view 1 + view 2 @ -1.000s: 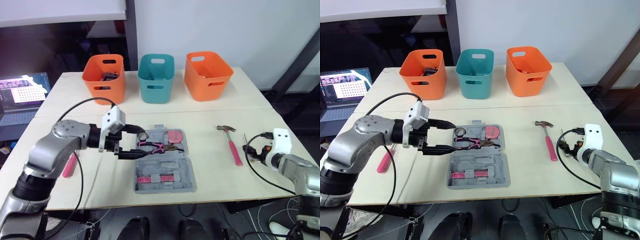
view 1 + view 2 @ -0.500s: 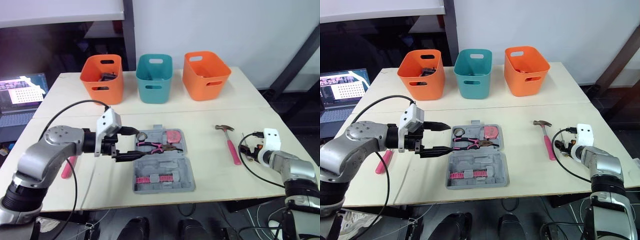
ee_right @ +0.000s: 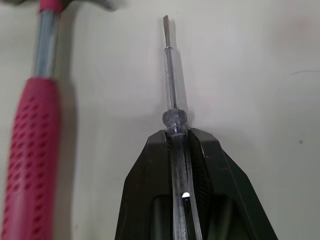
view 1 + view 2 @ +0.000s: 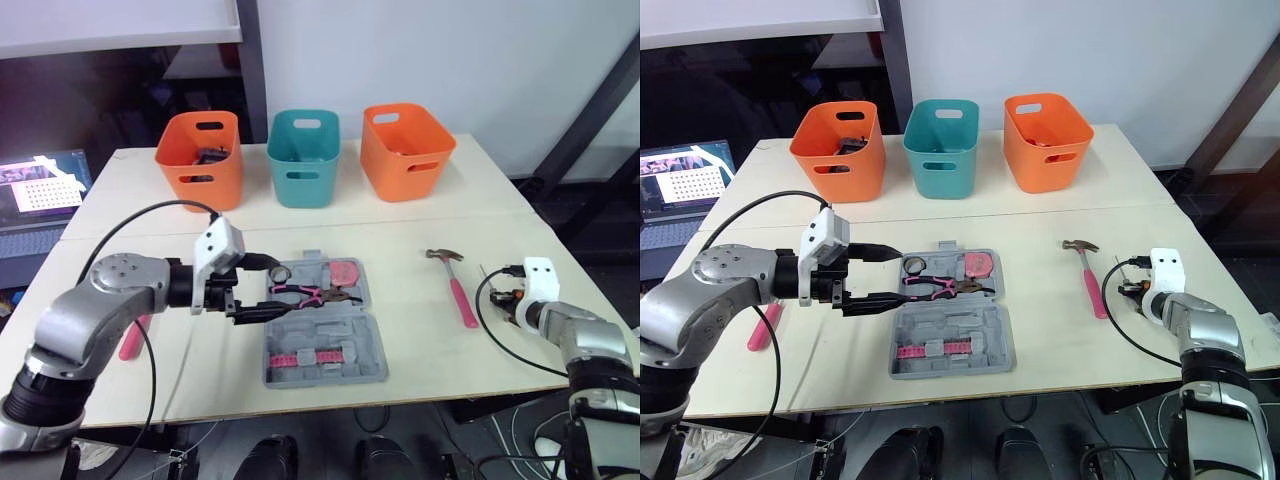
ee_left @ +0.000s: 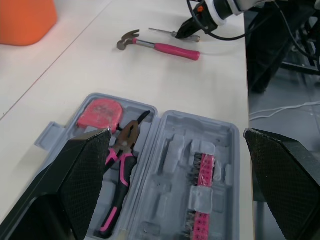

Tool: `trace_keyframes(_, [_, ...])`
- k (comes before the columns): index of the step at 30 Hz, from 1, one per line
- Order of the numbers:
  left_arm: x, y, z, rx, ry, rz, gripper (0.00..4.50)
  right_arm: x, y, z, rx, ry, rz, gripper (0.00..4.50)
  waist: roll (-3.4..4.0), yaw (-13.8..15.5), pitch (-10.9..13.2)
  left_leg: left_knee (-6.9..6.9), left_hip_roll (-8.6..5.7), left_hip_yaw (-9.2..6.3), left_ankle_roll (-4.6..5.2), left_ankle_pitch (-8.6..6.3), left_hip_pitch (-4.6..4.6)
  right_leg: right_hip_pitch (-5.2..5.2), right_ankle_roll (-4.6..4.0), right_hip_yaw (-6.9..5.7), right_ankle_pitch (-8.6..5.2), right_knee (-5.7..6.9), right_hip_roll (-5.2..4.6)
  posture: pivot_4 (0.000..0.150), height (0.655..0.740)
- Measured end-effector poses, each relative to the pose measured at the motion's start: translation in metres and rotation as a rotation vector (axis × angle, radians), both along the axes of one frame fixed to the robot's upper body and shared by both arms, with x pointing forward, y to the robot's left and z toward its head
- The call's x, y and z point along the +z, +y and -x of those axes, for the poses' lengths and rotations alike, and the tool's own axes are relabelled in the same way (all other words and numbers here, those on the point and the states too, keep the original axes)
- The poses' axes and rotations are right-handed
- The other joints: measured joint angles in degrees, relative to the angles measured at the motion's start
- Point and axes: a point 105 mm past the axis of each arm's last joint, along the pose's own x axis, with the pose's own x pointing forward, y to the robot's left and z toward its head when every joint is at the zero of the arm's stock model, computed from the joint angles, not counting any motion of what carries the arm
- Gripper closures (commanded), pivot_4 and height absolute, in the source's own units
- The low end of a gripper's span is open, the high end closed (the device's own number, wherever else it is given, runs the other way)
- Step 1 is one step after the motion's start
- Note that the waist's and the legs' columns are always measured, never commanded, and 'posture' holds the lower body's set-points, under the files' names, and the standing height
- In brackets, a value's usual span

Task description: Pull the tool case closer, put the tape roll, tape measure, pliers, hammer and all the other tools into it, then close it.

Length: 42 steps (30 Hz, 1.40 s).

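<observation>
In the right wrist view, the handle of the screwdriver [image 3: 171, 70] is hidden between the closed fingers of the right gripper [image 3: 178, 137]. The hammer [image 3: 35, 130] beside it is cut off by the picture's edges, and its head is blurred. In the left wrist view, the near end of the tool case [image 5: 170, 145] is cut off, and in the head views the dark things in the left-hand orange bin [image 4: 835, 150] are half hidden by its wall and too small to be told.

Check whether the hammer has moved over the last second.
No. The hammer keeps the same gap and angle to the right of the tool case; only the camera view has shifted slightly.
</observation>
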Motion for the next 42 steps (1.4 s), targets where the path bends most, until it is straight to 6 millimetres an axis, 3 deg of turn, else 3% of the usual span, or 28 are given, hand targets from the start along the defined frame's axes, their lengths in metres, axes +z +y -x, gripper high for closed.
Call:
trace_keyframes(5, [-0.003,-0.002,0.000,-0.011,0.013,0.001,0.00,0.036,0.025,0.004,0.108,-0.041,0.009,4.46,0.05,-0.07,0.02,0.00,0.01,0.00,0.00,0.00,-0.01,-0.04,0.00,0.01,0.00,0.00,-0.01,0.150,0.7329])
trace_keyframes(9, [-0.003,-0.001,-0.002,-0.011,0.017,0.007,0.00,0.056,0.075,0.008,0.222,-0.084,-0.037,4.46,0.04,0.01,0.02,-0.03,0.05,-0.05,-0.01,-0.01,-0.01,-0.04,0.00,0.03,0.00,0.00,-0.10,0.150,0.7329])
trace_keyframes(13, [-0.003,-0.003,-0.002,-0.021,0.013,0.011,0.00,0.044,0.118,0.018,0.278,-0.027,-0.071,4.46,0.04,0.33,0.02,-0.02,-0.03,-0.07,-0.01,-0.01,-0.08,-0.08,-0.01,0.02,-0.01,-0.02,-0.19,0.150,0.7329])
trace_keyframes(16, [-0.004,-0.003,-0.002,-0.021,0.012,0.011,0.00,0.032,0.136,0.023,0.275,0.018,-0.096,4.46,0.04,0.35,0.02,-0.01,-0.07,-0.07,0.00,-0.01,-0.08,-0.09,-0.01,0.03,-0.01,-0.02,-0.20,0.150,0.7329])
trace_keyframes(25, [-0.012,0.001,-0.001,-0.001,0.030,0.005,0.00,-0.008,0.141,0.038,0.212,0.150,-0.088,4.46,0.04,0.14,0.02,-0.06,-0.06,-0.05,0.00,-0.01,-0.08,-0.15,-0.01,0.02,0.00,0.00,-0.16,0.150,0.7329])
trace_keyframes(27, [-0.013,0.001,-0.001,0.005,0.033,0.005,0.00,-0.009,0.142,0.039,0.209,0.149,-0.095,4.46,0.04,0.02,0.02,-0.05,-0.05,-0.04,-0.01,-0.01,-0.08,-0.16,0.00,0.03,0.00,0.00,-0.15,0.150,0.7329])
trace_keyframes(36, [-0.016,0.004,0.000,0.021,0.039,0.005,0.00,-0.002,0.145,0.042,0.246,0.130,-0.129,0.11,0.04,0.15,0.02,-0.05,-0.06,-0.03,0.00,-0.01,-0.08,-0.16,0.00,0.00,0.00,0.00,-0.13,0.150,0.7329])
trace_keyframes(39, [-0.016,0.004,0.000,0.022,0.039,0.006,0.00,0.017,0.134,0.039,0.286,0.081,-0.080,0.04,0.04,0.22,0.02,-0.04,-0.06,-0.02,0.00,-0.01,-0.08,-0.15,0.00,-0.01,0.00,0.00,-0.14,0.150,0.7329])
trace_keyframes(42, [-0.018,0.008,0.000,0.036,0.034,0.021,0.00,0.049,0.126,0.031,0.428,-0.001,0.046,0.04,0.07,-0.02,0.05,-0.04,-0.04,0.04,0.01,-0.02,-0.08,-0.15,0.00,-0.02,0.00,-0.02,-0.15,0.150,0.7329])
